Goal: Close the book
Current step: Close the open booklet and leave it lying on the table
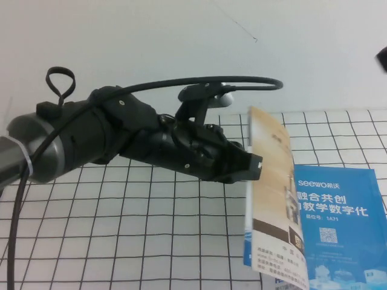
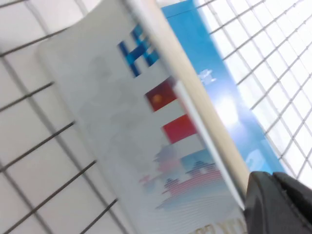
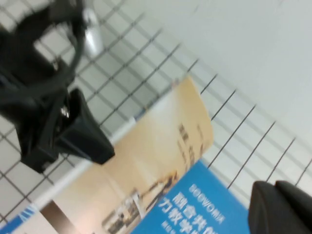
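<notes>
One slip of left gripper (image 1: pixel 254 164) at upright page (image 1: pixel 272 181) lets book (image 1: pixel 338 211) fall open; right gripper (image 3: pixel 282 207) hangs above it; cannot tell either grip.

- The left gripper (image 1: pixel 253 166) and its arm (image 1: pixel 109 136) bar the middle from 9 o'clock, and the gripper touches the raised page (image 1: pixel 272 199).
- The page stands as a wall at 4 o'clock, with the book (image 1: pixel 341 223) lying flat behind it.
- The mat (image 1: pixel 121 241) at 7 o'clock is open.
- The right gripper (image 3: pixel 282 207) hovers above the book, clear of it.

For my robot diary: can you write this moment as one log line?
book: half open, page upright | left gripper: against that page | right gripper: raised at book's right, not touching
</notes>
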Motion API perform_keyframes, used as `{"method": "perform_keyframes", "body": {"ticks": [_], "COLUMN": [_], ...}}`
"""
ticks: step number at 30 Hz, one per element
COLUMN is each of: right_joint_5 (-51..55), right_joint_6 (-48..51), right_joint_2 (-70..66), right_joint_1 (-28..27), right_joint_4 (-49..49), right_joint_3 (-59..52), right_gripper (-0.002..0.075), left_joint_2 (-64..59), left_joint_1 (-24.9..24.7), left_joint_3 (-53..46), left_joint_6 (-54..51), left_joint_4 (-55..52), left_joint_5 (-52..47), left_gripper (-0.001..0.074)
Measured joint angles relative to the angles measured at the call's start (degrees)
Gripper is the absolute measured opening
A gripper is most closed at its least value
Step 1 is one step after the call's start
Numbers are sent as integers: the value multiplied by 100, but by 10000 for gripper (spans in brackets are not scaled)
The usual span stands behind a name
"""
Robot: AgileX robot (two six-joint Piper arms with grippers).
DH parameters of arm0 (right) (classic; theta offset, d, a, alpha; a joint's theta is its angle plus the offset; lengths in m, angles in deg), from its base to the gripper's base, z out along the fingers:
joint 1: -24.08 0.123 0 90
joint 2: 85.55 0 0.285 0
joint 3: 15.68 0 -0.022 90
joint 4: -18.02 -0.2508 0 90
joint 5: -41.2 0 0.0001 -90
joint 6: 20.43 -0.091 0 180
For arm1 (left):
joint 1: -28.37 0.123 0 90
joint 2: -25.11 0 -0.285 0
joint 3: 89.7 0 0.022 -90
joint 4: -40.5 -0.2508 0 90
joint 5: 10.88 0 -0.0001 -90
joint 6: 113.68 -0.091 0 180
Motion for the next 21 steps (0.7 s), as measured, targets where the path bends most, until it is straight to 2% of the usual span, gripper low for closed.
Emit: {"method": "perform_keyframes", "body": {"ticks": [7, 12, 17, 21], "right_joint_5": [393, 729, 549, 194], "right_joint_6": [53, 38, -163, -184], "right_joint_2": [1432, 2238, 3346, 4172], "right_joint_1": [0, 0, 0, 0], "right_joint_4": [89, 89, 40, -388], "right_joint_3": [161, 18, -782, -1909], "right_gripper": [-3, -3, -3, -3], "left_joint_2": [911, 2189, 3511, 4770], "left_joint_1": [-283, -305, -305, -305], "left_joint_3": [323, 364, 364, -38], "left_joint_6": [-86, 391, 1299, 1988], "left_joint_4": [-225, -1147, -2545, -3245], "left_joint_5": [-121, -490, -1077, -1212], "left_gripper": [-4, -4, -4, -4]}}
